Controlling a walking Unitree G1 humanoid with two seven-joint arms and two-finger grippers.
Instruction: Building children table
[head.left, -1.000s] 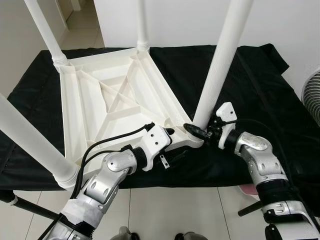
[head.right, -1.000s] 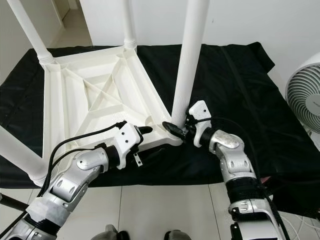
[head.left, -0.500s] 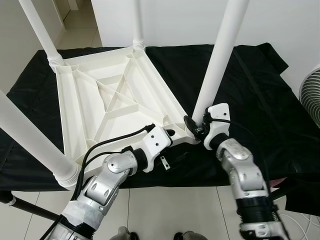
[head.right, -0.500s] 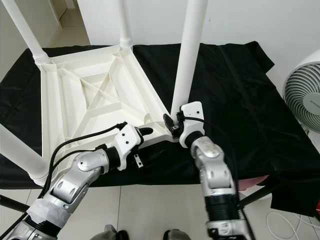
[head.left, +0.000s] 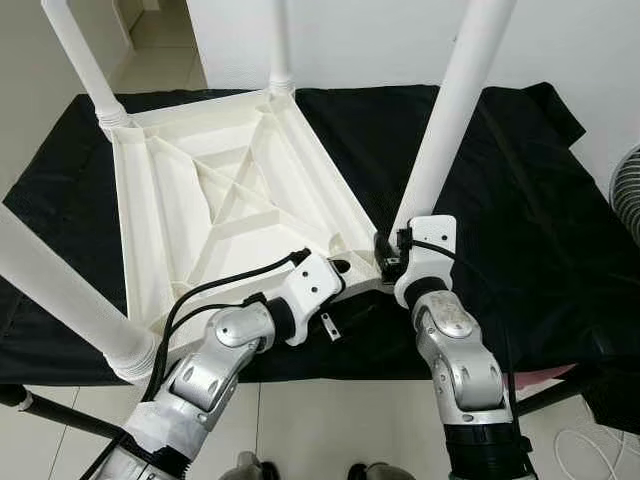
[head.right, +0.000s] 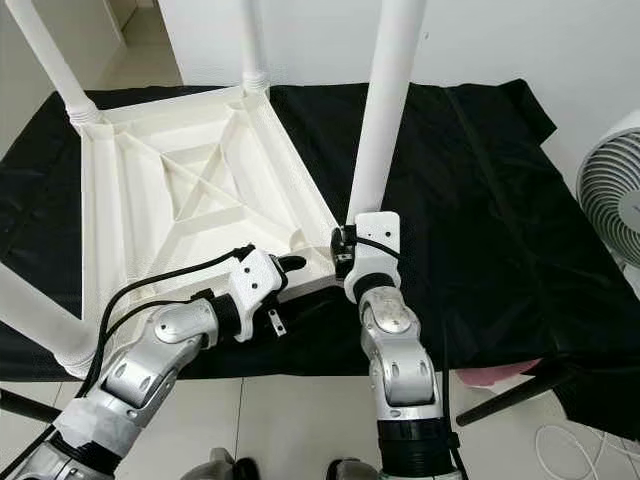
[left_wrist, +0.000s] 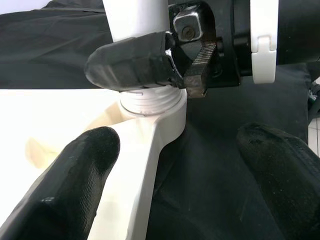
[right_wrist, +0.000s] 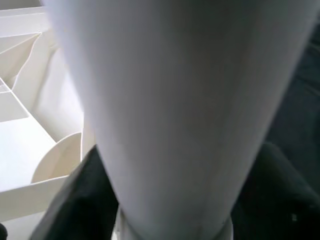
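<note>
White plastic table top (head.left: 215, 200) lying upside down on a black cloth (head.left: 500, 190), ribbed underside facing up, a white leg standing in each corner socket. Near right leg (head.left: 445, 130) rising straight from the socket at the near right corner, just in front of both arms. Far legs (head.left: 85, 65) at the far left and far middle, another thick leg (head.left: 60, 290) at the near left.

Right gripper (head.left: 388, 258) at the foot of the near right leg, fingers clamped around the leg just above its ribbed collar; in the left wrist view, one black finger (left_wrist: 132, 65) pressed across the front of the leg, a toothed metal piece at its base. In the right wrist view, the leg (right_wrist: 185, 110) very close between two dark finger shapes.

Left gripper (head.left: 338, 268) near the same corner, just left of the right gripper, fingers apart. In the left wrist view, one fingertip (left_wrist: 75, 180) resting over the white rim of the table top, the other over the black cloth, with nothing gripped.

Part of a white fan (head.right: 610, 190) at the far right edge. Pale tiled floor (head.left: 330, 420) nearest the robot.
</note>
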